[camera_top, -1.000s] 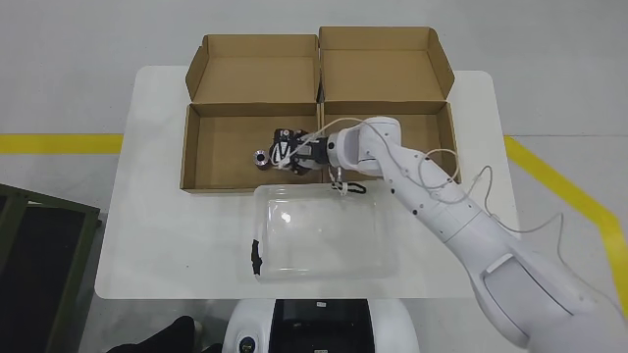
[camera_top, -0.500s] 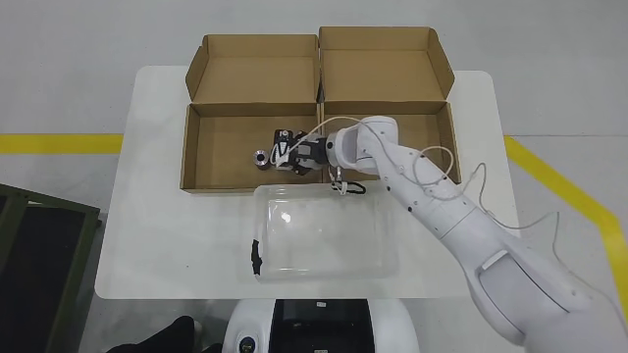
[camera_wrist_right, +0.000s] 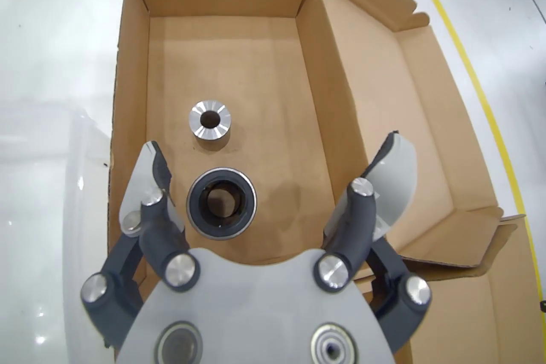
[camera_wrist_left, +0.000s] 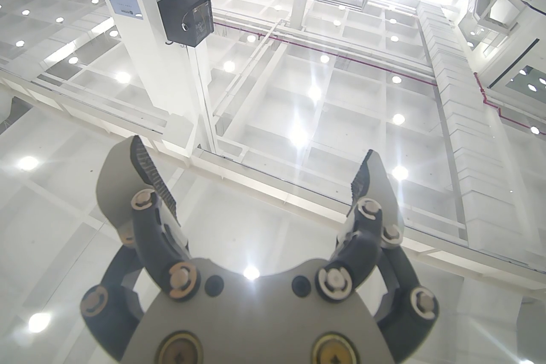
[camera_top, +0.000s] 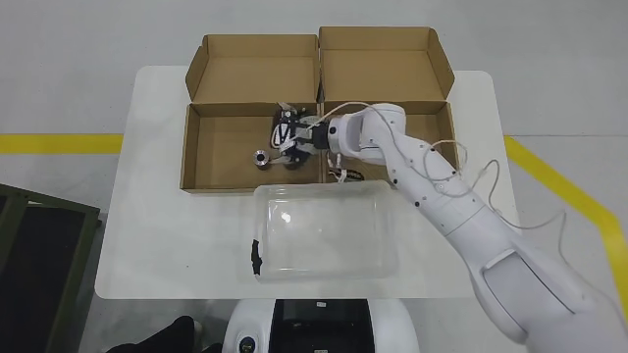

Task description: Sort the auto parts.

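Two parts lie on the floor of the left cardboard box (camera_top: 211,152): a silver bushing (camera_wrist_right: 210,123) (camera_top: 261,158) and a dark ring bearing (camera_wrist_right: 222,208) (camera_top: 292,156), side by side and apart. My right gripper (camera_wrist_right: 273,146) (camera_top: 287,133) hangs above the box floor next to the ring, open, with nothing between its fingers. My left gripper (camera_wrist_left: 251,152) is open and empty, pointing up at the ceiling.
The right cardboard box (camera_top: 385,76) stands next to the left one, partly covered by my right arm. A clear plastic tray (camera_top: 263,218) sits in front of the boxes, with a small black piece (camera_top: 255,255) at its left rim.
My right gripper has risen a little. The dark ring now lies uncovered on the box floor.
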You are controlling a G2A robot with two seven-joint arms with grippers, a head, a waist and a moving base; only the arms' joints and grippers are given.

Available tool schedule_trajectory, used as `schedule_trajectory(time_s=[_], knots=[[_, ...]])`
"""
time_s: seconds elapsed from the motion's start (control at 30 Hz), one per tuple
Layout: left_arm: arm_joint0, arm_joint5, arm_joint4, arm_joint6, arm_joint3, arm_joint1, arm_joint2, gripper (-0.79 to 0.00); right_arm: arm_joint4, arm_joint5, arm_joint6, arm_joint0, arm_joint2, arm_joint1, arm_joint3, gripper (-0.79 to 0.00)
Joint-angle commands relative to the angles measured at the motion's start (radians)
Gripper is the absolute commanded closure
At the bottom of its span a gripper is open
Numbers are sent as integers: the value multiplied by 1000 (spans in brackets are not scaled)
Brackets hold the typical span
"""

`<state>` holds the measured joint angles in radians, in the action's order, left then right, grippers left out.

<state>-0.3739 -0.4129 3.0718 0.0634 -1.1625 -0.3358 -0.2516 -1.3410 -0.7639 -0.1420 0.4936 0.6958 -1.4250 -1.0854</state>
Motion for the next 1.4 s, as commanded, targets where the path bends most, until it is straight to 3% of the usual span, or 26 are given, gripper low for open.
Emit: schedule_trajectory(time_s=[0.0,0.2,0.43,0.63,1.03,1.37], knots=[[0,0,0,0,0,0,0,-785,-5,6,-21,17,24,10,-52,-785],[0,0,0,0,0,0,0,-785,1,6,-117,143,149,63,-259,-785],[0,0,0,0,0,0,0,-785,53,-3,-230,361,355,128,-542,-785],[0,0,0,0,0,0,0,-785,54,3,-263,545,503,167,-703,-785],[0,0,0,0,0,0,0,-785,-47,78,-98,975,825,221,-970,-785],[0,0,0,0,0,0,0,-785,-85,139,93,1244,1021,236,-1062,-785]])
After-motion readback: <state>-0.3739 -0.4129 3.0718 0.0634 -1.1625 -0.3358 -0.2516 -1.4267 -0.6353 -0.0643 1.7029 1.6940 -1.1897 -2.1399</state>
